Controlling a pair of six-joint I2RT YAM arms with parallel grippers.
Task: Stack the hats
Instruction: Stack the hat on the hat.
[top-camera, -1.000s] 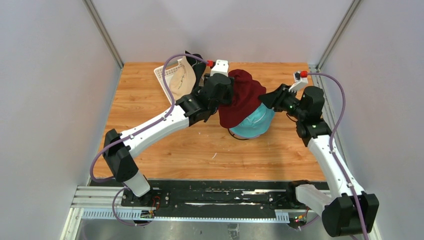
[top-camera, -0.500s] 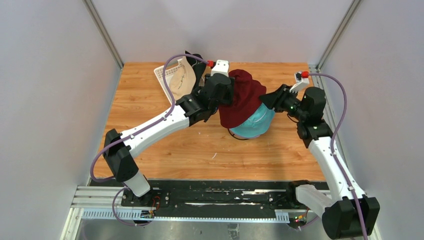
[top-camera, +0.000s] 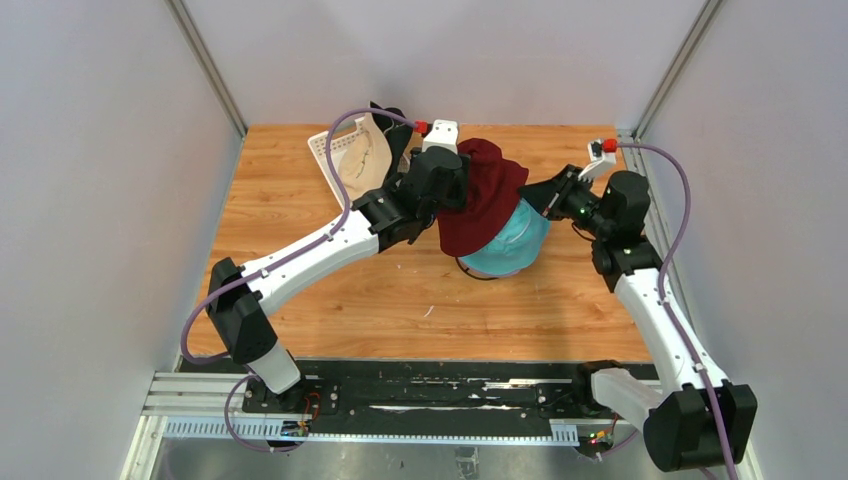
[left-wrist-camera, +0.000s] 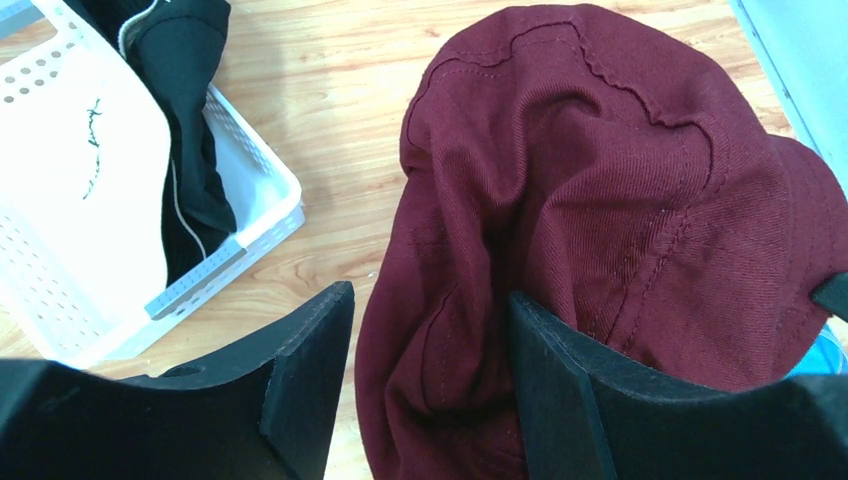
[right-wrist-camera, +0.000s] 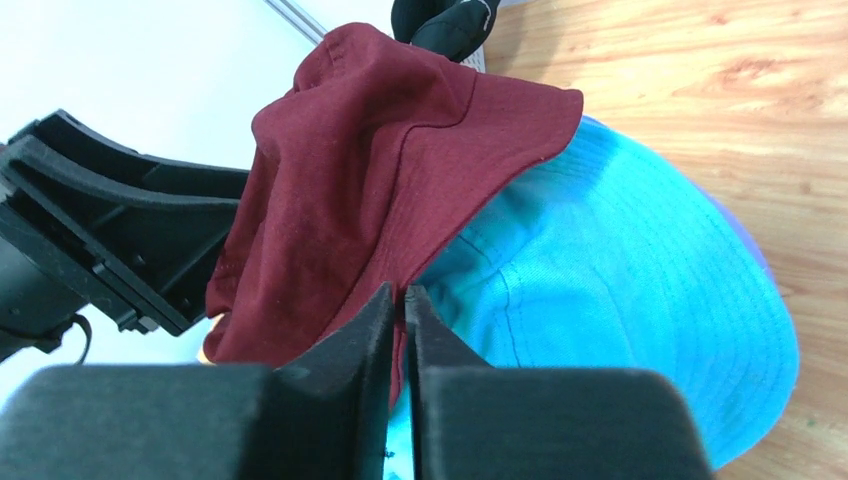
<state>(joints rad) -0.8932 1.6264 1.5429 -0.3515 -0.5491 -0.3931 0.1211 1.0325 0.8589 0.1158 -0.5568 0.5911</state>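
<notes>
While the left arm sits where it did a second ago, the right gripper (right-wrist-camera: 403, 295) has changed most: its jaws, a little apart before, now stand pressed almost together on the brim edge of the dark red hat (top-camera: 485, 200). From above, the right wrist has shifted slightly toward the back of the table (top-camera: 400, 290). The hat's right edge has drawn in a touch with it, leaving a bit more of the teal hat (top-camera: 515, 245) bare on that side.

The dark red hat drapes over the teal hat, covering its back and left and hanging down its left flank. It sits crooked rather than square on the crown. The right wrist view shows the pinched spot low on the brim, just where red cloth meets teal. The rest of the hat rises away from the fingers toward the left arm. A sliver of lavender (right-wrist-camera: 752, 250) shows past the teal brim's far side.

The left gripper (left-wrist-camera: 430, 295) has its jaws well apart, and a thick fold of the dark red hat lies between them. The cloth presses against the right finger, while the left finger seems just clear of it.

Behind the left arm, the white basket (left-wrist-camera: 250, 240) holds the beige hat (left-wrist-camera: 90, 180) and the black hat (left-wrist-camera: 180, 60), well apart from both grippers.
</notes>
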